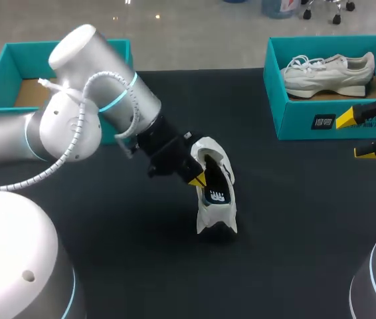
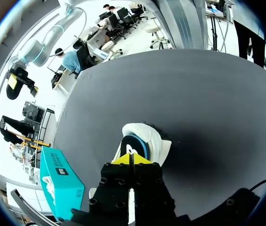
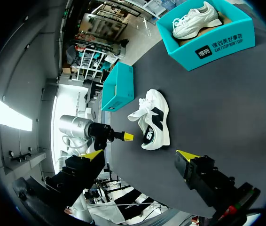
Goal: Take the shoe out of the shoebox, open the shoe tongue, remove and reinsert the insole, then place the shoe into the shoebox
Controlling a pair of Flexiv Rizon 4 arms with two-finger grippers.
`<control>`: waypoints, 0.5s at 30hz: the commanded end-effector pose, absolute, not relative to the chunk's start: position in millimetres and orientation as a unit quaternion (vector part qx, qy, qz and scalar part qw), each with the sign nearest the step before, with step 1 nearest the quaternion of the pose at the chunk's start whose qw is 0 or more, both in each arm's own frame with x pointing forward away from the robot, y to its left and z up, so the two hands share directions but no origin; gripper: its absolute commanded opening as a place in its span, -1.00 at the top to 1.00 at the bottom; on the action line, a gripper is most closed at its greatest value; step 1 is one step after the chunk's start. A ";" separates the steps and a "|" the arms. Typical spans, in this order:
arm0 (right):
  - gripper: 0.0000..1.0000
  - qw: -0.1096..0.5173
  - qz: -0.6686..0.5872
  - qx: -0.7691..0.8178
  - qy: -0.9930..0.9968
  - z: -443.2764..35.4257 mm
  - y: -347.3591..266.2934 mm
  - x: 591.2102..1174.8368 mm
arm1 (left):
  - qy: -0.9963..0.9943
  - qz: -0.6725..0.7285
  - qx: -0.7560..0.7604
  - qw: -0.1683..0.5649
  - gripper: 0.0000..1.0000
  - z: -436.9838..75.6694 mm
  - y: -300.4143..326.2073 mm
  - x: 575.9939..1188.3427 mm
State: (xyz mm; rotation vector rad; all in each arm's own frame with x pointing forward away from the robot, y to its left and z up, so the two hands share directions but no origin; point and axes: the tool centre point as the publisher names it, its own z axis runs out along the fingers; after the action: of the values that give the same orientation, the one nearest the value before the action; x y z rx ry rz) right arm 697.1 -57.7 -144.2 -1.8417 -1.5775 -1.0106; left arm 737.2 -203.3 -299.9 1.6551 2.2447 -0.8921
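Note:
A white shoe with black side panels (image 1: pixel 216 193) rests tilted on the black table (image 1: pixel 294 219), its opening turned toward my left arm. My left gripper (image 1: pixel 199 177) is shut, its yellow tips together at the rim of the opening. In the left wrist view the left gripper (image 2: pixel 129 159) sits just over the dark insole (image 2: pixel 135 143). I cannot tell whether it pinches anything thin. My right gripper (image 1: pixel 355 136) stands open and empty at the table's right side, in front of the right shoebox. From the right wrist view the shoe (image 3: pixel 155 120) lies ahead of the right gripper (image 3: pixel 140 155).
A teal shoebox (image 1: pixel 307 106) at the back right holds a second pale shoe (image 1: pixel 327 73). Another teal shoebox (image 1: pixel 2 80) stands at the back left behind my left arm, its cardboard floor bare where visible.

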 end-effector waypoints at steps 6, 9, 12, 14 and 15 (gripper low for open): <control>-1.00 0.254 -0.371 -0.679 -0.580 -144.8 -57.4 696.8 | 0.721 -0.258 0.641 0.064 1.00 -296.3 -203.5 744.0; -1.00 0.254 -0.371 -0.679 -0.580 -144.8 -57.4 696.8 | 0.704 -0.223 0.673 0.034 1.00 -301.4 -202.4 747.3; -1.00 0.254 -0.371 -0.679 -0.580 -144.8 -57.4 696.8 | 0.701 -0.207 0.682 0.021 1.00 -305.9 -203.0 753.3; -1.00 0.254 -0.371 -0.679 -0.580 -144.8 -57.4 696.8 | 0.696 -0.203 0.689 0.016 1.00 -306.9 -204.2 754.6; -1.00 0.254 -0.371 -0.679 -0.580 -144.8 -57.4 696.8 | 0.696 -0.197 0.690 0.013 1.00 -307.3 -205.4 755.6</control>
State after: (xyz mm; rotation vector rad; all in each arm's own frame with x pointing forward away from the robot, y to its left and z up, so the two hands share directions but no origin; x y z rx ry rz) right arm 697.1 -57.7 -144.1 -1.8416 -1.5776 -1.0106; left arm 747.3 -193.8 -308.0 2.0478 2.0979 -0.7211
